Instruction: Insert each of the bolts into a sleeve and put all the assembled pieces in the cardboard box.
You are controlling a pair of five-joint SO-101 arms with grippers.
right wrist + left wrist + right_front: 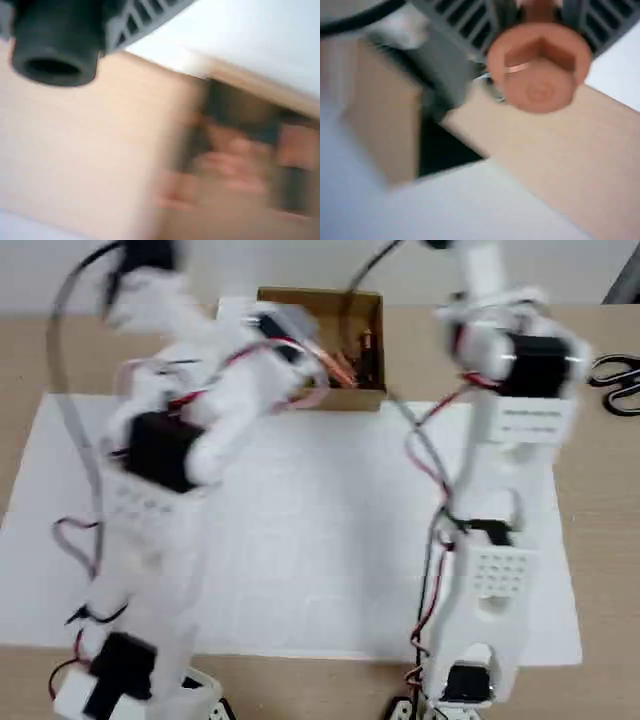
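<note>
1. The left claw was pinching an orange plastic bolt with a hexagonal flanged head. It held the bolt in the air over the table to the left of the open brown cardboard box. The head faced the wrist camera, so I could not tell whether a sleeve already sat on the shank.
2. The right claw appeared to be clamped on a short black cylindrical sleeve. The sleeve's open bore was visible, and it hung over the bare wooden table beside the box.
3. With the bolt in one claw and an empty sleeve in the other, well apart, I judged that the joining step was in hand rather than the boxing step.
4. The next move likely called for bringing the two claws together and lining the bolt's shank up with the sleeve's bore. The bolt would then need pushing straight in, since any tilt would probably jam it at the rim.
5. The cardboard box stood at the far side of the white paper sheet. It held several orange-and-dark pieces lying close together against its right wall. They were too blurred to count, or to tell whether each one was assembled.
</note>
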